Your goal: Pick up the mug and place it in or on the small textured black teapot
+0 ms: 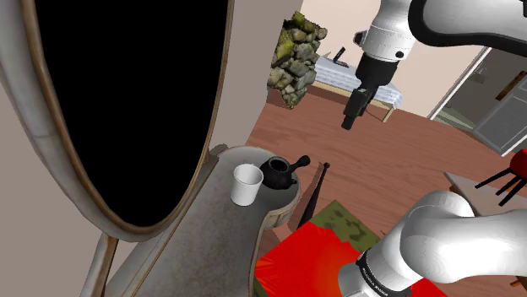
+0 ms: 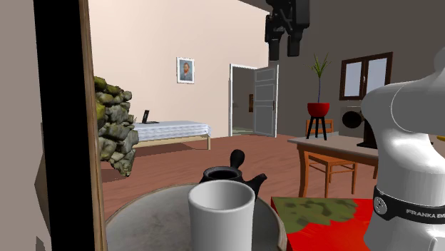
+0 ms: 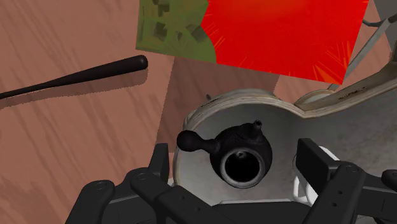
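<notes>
A plain white mug [image 1: 247, 185] stands upright on the rounded end of a grey table [image 1: 203, 228]. Just beside it on the shoulder view's right sits the small black teapot [image 1: 277, 173], side handle pointing off the table. My black gripper [image 1: 349, 116] hangs high above them over the wooden floor, open and holding nothing. In the second exterior view the mug [image 2: 222, 214] is in front of the teapot [image 2: 228, 175], with the gripper [image 2: 284, 47] near the ceiling. From the wrist, the teapot [image 3: 242, 156] lies far below between the fingers [image 3: 159, 164], and the mug [image 3: 300, 187] is partly hidden.
A tall oval mirror [image 1: 127, 93] with a black area as its face stands along the table's far side. A black bat [image 1: 319, 190] lies on the floor by a red and green mat [image 1: 321, 249]. A rock pile [image 1: 296, 59], bed and wooden table stand further off.
</notes>
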